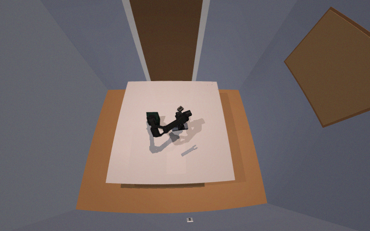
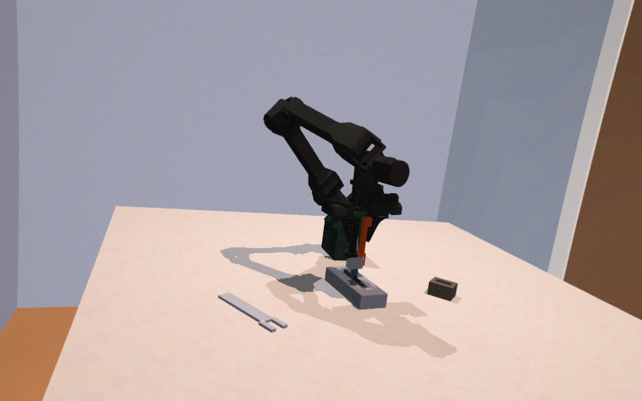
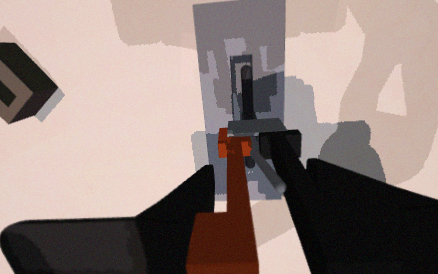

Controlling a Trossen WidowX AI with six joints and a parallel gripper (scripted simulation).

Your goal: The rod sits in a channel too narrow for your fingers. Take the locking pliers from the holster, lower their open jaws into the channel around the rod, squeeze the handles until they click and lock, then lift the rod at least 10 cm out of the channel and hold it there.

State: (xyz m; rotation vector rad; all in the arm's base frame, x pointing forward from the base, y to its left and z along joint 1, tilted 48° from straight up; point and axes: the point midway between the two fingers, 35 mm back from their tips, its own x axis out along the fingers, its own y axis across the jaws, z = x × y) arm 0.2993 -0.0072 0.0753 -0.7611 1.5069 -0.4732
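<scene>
While one half-open pincer (image 1: 181,125) (image 2: 360,236) (image 3: 259,170) grips one pair of pliers (image 2: 365,236) (image 3: 236,190) above one grey block (image 1: 175,129) (image 2: 373,301) (image 3: 240,25), one holster (image 1: 180,108) (image 2: 442,289) (image 3: 37,100) and one forked strip (image 1: 188,150) (image 2: 245,307) lie on the desk (image 1: 136,163) (image 2: 141,354) (image 3: 125,100).

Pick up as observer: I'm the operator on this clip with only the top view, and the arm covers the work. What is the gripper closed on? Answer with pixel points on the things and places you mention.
Observer: The exterior and wrist views show the gripper (image 1: 181,127) (image 2: 358,238) (image 3: 259,170) shut on the pliers, with an orange handle (image 2: 364,240) (image 3: 242,200) on one side.

Operator: Where is the grey head of the pliers?

Observer: In the exterior view, the grey head (image 2: 354,262) (image 3: 255,126) stands above the block (image 1: 175,129) (image 2: 371,300) (image 3: 240,25), with a jaw reaching down from it.

Operator: And the rod?

Observer: The wrist view shows the dark rod (image 2: 360,282) (image 3: 247,100) running lengthwise along the channel, passing beneath the head. Whether the pliers are locked, I cannot tell.
</scene>
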